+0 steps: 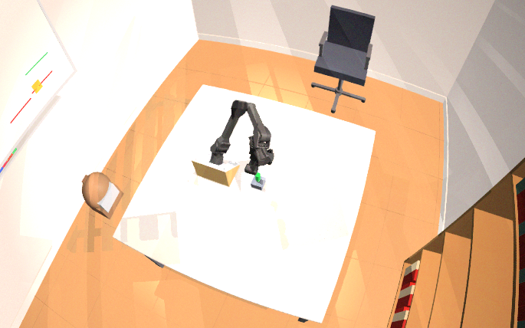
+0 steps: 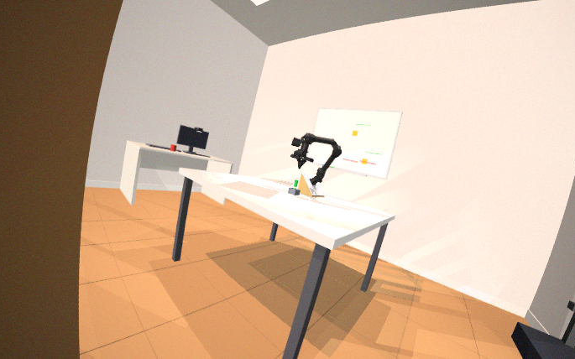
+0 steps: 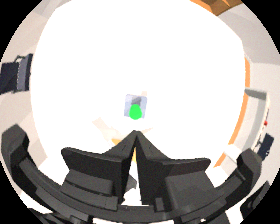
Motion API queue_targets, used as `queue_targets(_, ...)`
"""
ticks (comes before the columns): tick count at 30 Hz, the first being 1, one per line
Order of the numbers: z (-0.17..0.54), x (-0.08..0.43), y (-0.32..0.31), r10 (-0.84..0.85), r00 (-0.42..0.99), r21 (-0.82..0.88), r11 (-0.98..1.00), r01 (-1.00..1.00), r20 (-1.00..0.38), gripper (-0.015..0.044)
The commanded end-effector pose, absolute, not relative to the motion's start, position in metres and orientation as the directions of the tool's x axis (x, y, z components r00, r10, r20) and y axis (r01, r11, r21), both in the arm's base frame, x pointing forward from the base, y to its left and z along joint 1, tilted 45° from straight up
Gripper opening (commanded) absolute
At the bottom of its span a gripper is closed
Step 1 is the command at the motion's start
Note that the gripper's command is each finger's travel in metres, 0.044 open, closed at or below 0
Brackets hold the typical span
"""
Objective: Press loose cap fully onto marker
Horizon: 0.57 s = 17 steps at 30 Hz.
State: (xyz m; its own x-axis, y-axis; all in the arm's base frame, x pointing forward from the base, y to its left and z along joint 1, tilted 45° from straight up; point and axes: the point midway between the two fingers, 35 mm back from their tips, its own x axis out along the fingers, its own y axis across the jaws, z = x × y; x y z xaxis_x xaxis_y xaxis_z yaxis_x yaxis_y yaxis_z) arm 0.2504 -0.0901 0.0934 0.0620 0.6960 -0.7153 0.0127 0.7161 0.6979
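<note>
The grey holder block (image 1: 257, 185) (image 2: 293, 191) (image 3: 128, 107) stands on the white table (image 1: 223, 227) (image 2: 352, 218) (image 3: 91, 60). A green cap (image 1: 257, 176) (image 2: 295, 182) (image 3: 135, 112) stands upright above the block, on top of the marker; the marker's body is hidden or too small to make out. Whether the cap is fully down cannot be told. My gripper (image 3: 136, 132) (image 2: 300, 166) is shut and empty, its fingertips together. It hangs above the cap and a little to the arm's base side, apart from it.
A tan wedge-shaped stand (image 1: 212, 173) (image 2: 305, 185) is beside the holder block, close to the arm's base. An office chair (image 1: 343, 53) stands beyond the table, and a shelf unit (image 1: 488, 252) stands at the right in the top view.
</note>
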Motion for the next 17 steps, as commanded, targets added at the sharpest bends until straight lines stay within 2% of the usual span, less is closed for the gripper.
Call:
queue_targets(1, 0.0981, 0.249, -0.0934, 0.698, 0.051, 0.699, 0.715, 0.005, -0.715, 0.0026)
queue_targets(17, 0.0981, 0.249, -0.0934, 0.698, 0.051, 0.699, 0.715, 0.005, -0.715, 0.044)
